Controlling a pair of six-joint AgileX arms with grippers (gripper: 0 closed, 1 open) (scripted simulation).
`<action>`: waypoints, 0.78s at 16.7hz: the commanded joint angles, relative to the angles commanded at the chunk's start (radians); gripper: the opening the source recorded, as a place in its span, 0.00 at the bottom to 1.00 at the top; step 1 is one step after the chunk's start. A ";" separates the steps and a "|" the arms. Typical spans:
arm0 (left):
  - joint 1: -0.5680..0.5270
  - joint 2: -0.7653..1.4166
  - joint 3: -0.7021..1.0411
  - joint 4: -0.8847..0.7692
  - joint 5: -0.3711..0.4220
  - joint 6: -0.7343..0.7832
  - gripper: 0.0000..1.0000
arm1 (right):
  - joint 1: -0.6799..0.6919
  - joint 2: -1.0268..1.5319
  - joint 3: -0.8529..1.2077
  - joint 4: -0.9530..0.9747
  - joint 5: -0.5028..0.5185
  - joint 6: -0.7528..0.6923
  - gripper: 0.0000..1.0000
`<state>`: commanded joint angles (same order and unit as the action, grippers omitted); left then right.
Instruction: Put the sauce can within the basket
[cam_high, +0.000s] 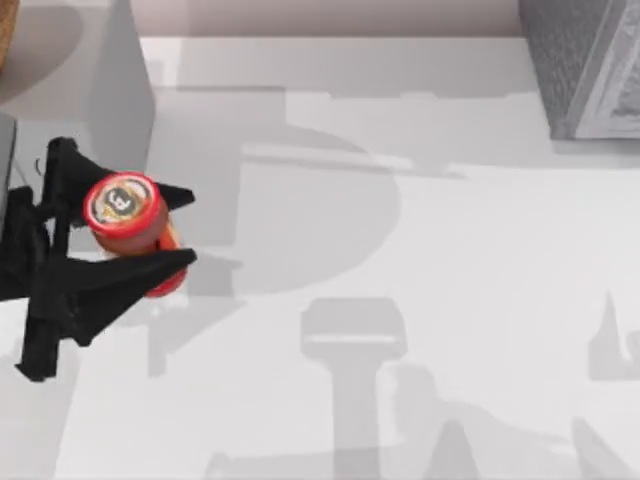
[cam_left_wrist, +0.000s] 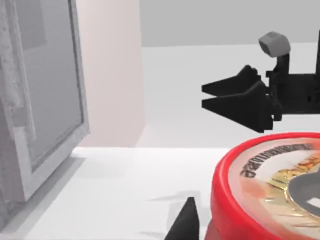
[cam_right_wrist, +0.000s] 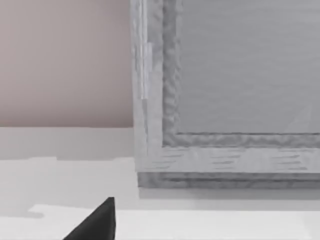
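At the worktop's left side, my left hand (cam_high: 165, 228) gripped the sauce can (cam_high: 128, 218) across its red body, which I judged rigid, light and smooth, well apart from the grey framed box.

Small red cylindrical sauce can (cam_high: 128, 216) at tabletop (cam_high: 420, 300) left edge, between fingers of left end effector (cam_high: 180, 228). Grey framed box far right rear corner, well apart from can.

sauce can (cam_high: 128, 217): glossy red body, red-rimmed printed top
left gripper (cam_high: 180, 228): matt black finish
framed box: grey, flat panel
table (cam_high: 420, 300): smooth matt white
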<state>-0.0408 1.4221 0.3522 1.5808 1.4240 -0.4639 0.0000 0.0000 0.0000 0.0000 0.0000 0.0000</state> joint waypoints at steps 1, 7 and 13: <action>0.036 -0.083 -0.048 0.005 0.036 -0.037 0.00 | 0.000 0.000 0.000 0.000 0.000 0.000 1.00; 0.184 -0.391 -0.248 0.020 0.181 -0.191 0.00 | 0.000 0.000 0.000 0.000 0.000 0.000 1.00; 0.216 -0.401 -0.231 0.051 0.171 -0.199 0.00 | 0.000 0.000 0.000 0.000 0.000 0.000 1.00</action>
<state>0.1752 1.0215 0.1207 1.6321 1.5950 -0.6626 0.0000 0.0000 0.0000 0.0000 0.0000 0.0000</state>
